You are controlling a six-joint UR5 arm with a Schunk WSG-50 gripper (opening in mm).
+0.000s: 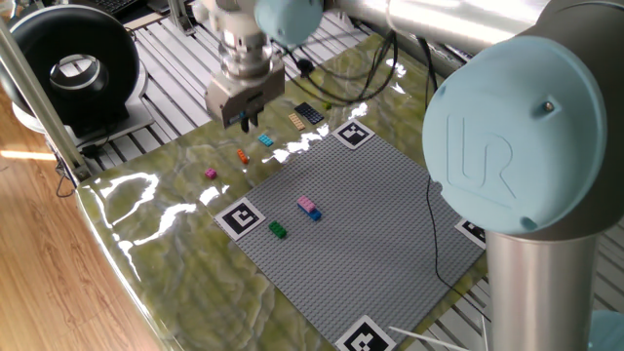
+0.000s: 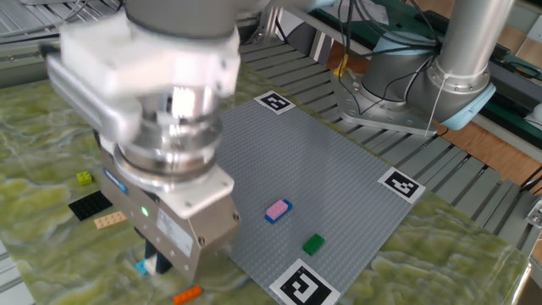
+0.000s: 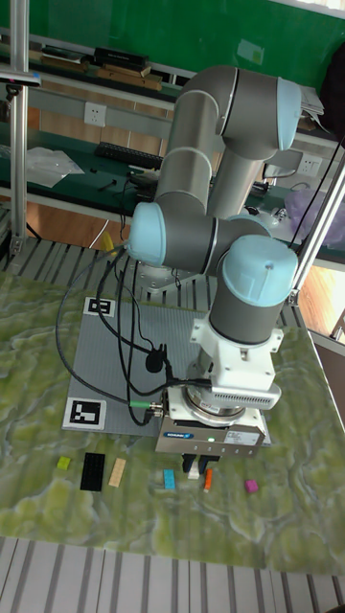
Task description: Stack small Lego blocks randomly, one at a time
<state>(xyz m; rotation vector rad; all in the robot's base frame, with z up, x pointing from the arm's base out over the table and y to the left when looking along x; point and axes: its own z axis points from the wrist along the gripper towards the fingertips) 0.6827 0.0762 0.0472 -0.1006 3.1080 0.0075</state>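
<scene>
My gripper (image 1: 244, 121) hangs a little above the green mat, left of the grey baseplate (image 1: 370, 214). In the tall fixed view a small whitish brick (image 3: 193, 470) sits between the fingertips, and the gripper (image 3: 199, 467) is shut on it. Below lie an orange brick (image 1: 243, 155), a cyan brick (image 1: 265, 140) and a magenta brick (image 1: 211, 174). On the baseplate, a pink brick sits on a blue one (image 1: 308, 207), and a green brick (image 1: 278, 230) lies near it. In the other fixed views the fingertips show below the blurred gripper body.
A black plate (image 3: 92, 471), a tan piece (image 3: 118, 471) and a yellow-green brick (image 3: 63, 463) lie on the mat beside the bricks. Marker tags (image 1: 240, 216) mark the baseplate corners. A black round device (image 1: 73, 68) stands at the far left, and a cable (image 1: 434, 244) runs over the baseplate.
</scene>
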